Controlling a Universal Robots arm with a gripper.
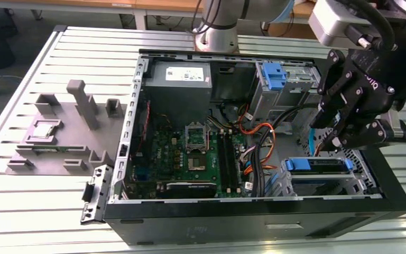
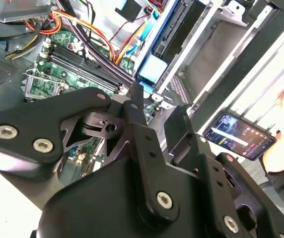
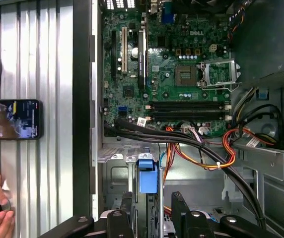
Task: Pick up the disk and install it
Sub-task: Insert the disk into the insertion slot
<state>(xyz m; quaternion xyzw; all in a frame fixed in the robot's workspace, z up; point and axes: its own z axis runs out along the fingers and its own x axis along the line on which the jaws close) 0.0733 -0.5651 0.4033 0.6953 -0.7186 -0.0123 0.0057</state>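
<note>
in the exterior view the black claw [image 1: 338, 138] hangs over the open black computer case [image 1: 259, 225], just above the silver hard drive in its blue plastic bracket [image 1: 317, 166], which sits in the corner bay. in the first wrist view the claw's fingers [image 3: 127, 218] stand apart and empty, seemingly lined up with the bracket.

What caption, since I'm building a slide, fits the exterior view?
Gripper hovers over the open computer case, near the blue-bracketed disk.
</note>
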